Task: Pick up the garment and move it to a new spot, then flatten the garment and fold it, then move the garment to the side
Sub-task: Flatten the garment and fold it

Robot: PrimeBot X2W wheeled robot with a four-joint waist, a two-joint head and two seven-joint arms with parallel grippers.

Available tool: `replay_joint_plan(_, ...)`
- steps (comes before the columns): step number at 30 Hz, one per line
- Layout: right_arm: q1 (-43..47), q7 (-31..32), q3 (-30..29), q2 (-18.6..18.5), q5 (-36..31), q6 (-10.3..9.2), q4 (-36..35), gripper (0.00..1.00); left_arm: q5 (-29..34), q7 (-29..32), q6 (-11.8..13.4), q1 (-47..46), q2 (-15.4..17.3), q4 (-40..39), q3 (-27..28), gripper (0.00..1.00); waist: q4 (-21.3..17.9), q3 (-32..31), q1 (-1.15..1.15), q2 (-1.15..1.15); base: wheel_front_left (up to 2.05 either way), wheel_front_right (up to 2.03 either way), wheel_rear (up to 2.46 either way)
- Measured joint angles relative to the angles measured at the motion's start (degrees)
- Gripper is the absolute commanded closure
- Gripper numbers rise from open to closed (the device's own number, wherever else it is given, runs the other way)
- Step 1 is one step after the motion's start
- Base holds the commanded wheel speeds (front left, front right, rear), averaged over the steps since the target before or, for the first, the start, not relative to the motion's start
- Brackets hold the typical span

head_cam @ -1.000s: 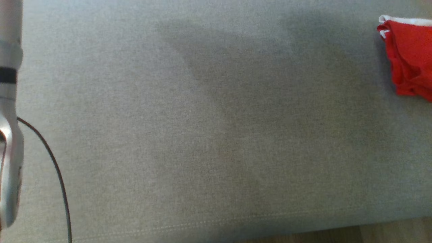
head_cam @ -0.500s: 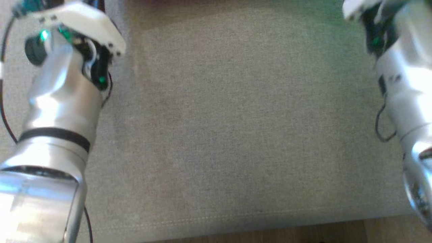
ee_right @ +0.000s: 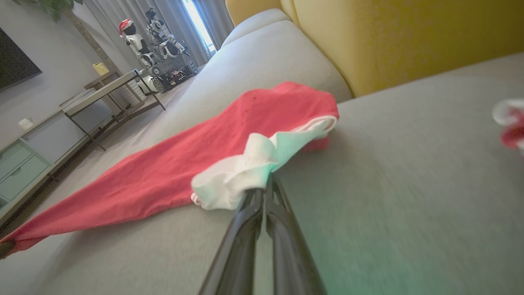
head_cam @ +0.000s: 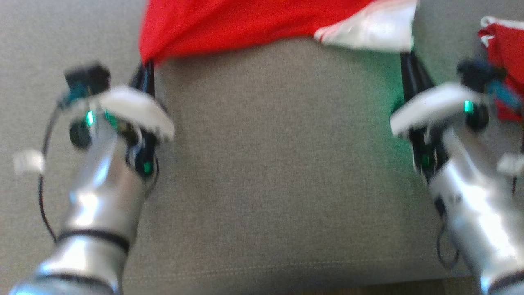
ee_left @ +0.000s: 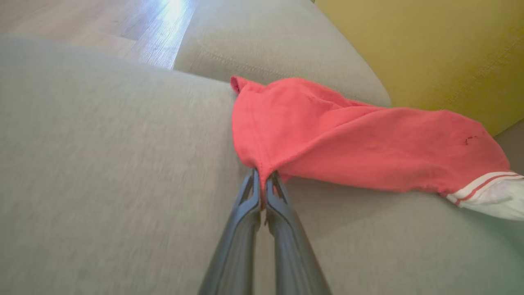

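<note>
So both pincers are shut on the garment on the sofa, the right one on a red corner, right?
No: the right pincer holds the garment by its white band, not a red corner, as the right wrist view shows. The rest stands.

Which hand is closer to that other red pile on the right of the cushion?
Right. The right hand, shut on the garment's white end, sits just beside the red pile; the left hand grips the garment's red corner, across the cushion.
</note>
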Motion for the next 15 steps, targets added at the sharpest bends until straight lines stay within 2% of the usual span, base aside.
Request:
replay_joint_plan(5,15.7,-0.7,-2.3,-1.7,2.4,0.00,-10.7,1.00,2.8,0.0,0.1,15.1,1.1,-9.8,1.8,1.00,0.3,-4.6,0.00,0.00,0.00,0.00,0.00)
replay_joint_plan(10,32.5,-1.0,-10.3,-1.9,1.5,0.00,-23.6,1.00,5.2,0.0,1.1,27.6,3.0,-19.0,2.4,1.00,0.4,-9.3,0.00,0.00,0.00,0.00,0.00)
replay_joint_plan(13,43.7,1.8,-16.0,0.7,-1.4,0.00,-32.1,1.00,5.4,0.0,2.4,34.6,4.3,-25.2,2.6,1.00,0.2,-11.8,0.00,0.00,0.00,0.00,0.00)
replay_joint_plan(15,50.4,5.6,-18.9,3.8,-3.9,0.00,-38.1,1.00,5.4,0.2,3.6,39.3,5.2,-29.4,2.6,1.00,0.0,-13.1,0.00,0.00,0.00,0.00,0.00)
